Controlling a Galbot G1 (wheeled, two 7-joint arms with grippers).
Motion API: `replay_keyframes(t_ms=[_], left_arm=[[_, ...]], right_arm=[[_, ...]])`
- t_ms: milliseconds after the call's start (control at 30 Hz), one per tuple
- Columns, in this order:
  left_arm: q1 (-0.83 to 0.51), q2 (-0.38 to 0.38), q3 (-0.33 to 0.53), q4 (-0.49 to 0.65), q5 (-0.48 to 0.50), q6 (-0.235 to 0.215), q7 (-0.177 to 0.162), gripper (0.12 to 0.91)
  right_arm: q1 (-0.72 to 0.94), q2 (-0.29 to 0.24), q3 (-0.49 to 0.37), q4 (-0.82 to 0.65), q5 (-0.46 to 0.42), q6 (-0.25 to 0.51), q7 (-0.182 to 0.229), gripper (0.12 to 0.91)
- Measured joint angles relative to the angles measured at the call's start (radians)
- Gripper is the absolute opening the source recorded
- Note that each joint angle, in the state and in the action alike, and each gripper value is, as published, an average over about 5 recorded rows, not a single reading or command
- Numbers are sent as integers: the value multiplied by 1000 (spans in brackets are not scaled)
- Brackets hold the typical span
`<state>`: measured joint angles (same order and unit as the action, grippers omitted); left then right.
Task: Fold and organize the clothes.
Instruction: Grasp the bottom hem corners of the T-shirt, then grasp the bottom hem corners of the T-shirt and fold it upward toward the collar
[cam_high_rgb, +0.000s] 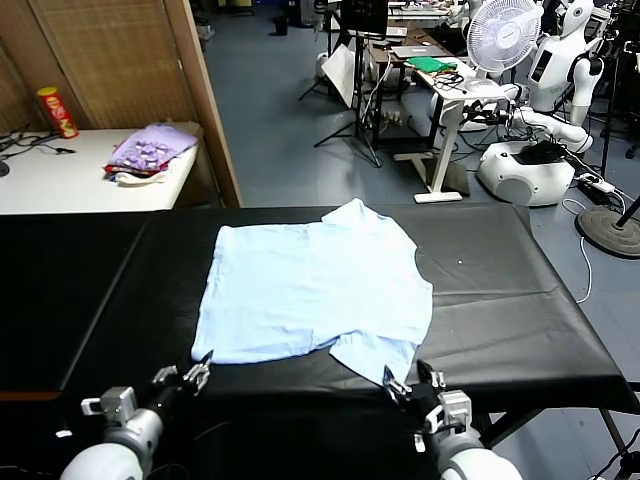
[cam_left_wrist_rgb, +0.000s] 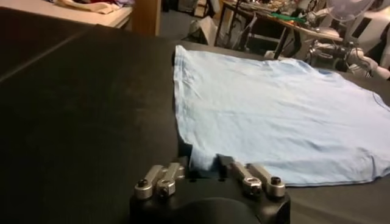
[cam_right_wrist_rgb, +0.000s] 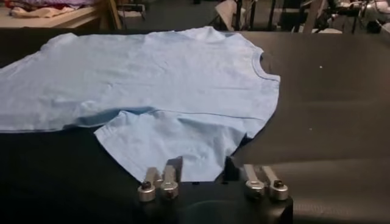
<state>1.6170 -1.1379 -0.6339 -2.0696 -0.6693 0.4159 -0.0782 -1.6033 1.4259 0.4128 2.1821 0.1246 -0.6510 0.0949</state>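
1. Rested under both grippers: a black table (cam_high_rgb: 520, 300). Stood far beyond the left gripper (cam_high_rgb: 201, 372) and further to its left: a white side table (cam_high_rgb: 60, 180) bearing a purple pile of clothes (cam_high_rgb: 150, 150) and a red can (cam_high_rgb: 57, 112). Stood far beyond the right gripper (cam_high_rgb: 408, 380), off the table: a fan (cam_high_rgb: 503, 35) and a white robot (cam_high_rgb: 545, 130).
2. Sat low at the near table edge, at the near hem corner of the T-shirt (cam_high_rgb: 310, 285): left gripper; partly open and closing, with the corner between its fingers.
3. Sat at the same edge, closing, with the rim of the near sleeve between its fingers (cam_right_wrist_rgb: 175, 165): right gripper.
4. Lay spread flat just ahead of both grippers, between them and reaching away to the far table edge: light sky-blue, short-sleeved, lightly wrinkled, plain side up, neck opening toward the right gripper's outer side.
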Motion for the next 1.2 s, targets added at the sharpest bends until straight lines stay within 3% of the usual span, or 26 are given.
replay_keyframes(t_ms=[133,333,533,833,1200], left_arm=[[13,0,-1,-17,-20,-6,9,127],[55,17,-26,-59,-20,-7,2,126],[137,47,-71,-118,-22,-24,-1,126],[70,3,-55,-133,44,-44,-9,126],[-142,-17,23,-26,167,-47,-20,126]], right_arm=[[-47,14,14,51,-1,-9,11,122],[-130,10,37,153,-1,16,8,122],[-121,-13,65,173,8,106,3,122],[49,-63,56,12,10,223,-37,122],[274,-133,-1,-198,1,273,-84,122]])
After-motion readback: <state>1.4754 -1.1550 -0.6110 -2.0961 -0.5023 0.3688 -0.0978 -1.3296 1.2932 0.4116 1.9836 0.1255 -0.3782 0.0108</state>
